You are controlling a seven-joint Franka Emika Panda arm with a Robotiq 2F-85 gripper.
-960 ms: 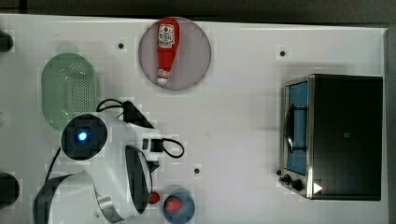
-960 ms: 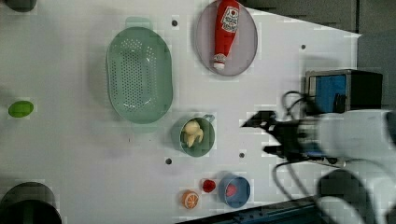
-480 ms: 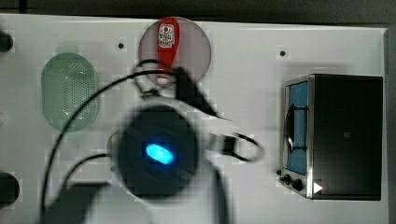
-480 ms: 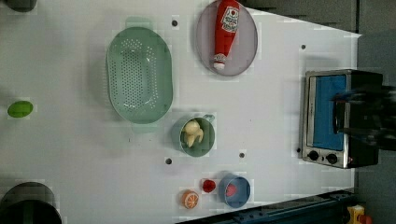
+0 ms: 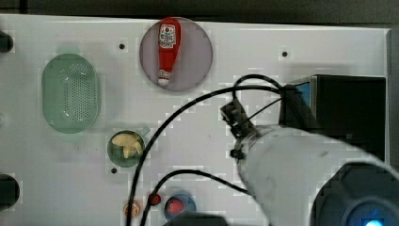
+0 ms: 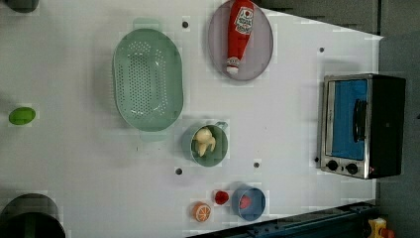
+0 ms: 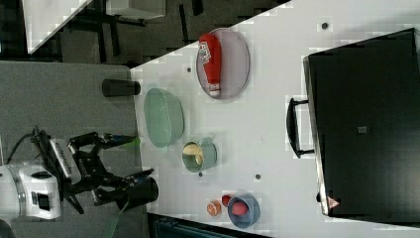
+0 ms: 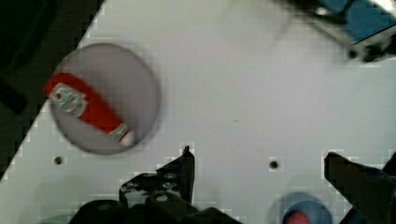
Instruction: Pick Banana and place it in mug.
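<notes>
Gripper point(image 7: 121, 161) spread wide, empty, lower left of the right view, well apart from the mug point(image 6: 210, 145). Banana point(image 6: 203, 141) sits inside the mug at left view centre. Judged light, stiff plastic, smooth; pinch across the bunch's middle. Ketchup bottle point(image 6: 239, 29) on grey plate point(image 6: 215, 42): label unreadable.

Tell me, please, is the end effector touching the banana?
Apart. The right view shows the end effector open, off the table's edge, while the banana sits inside the mug.
</notes>
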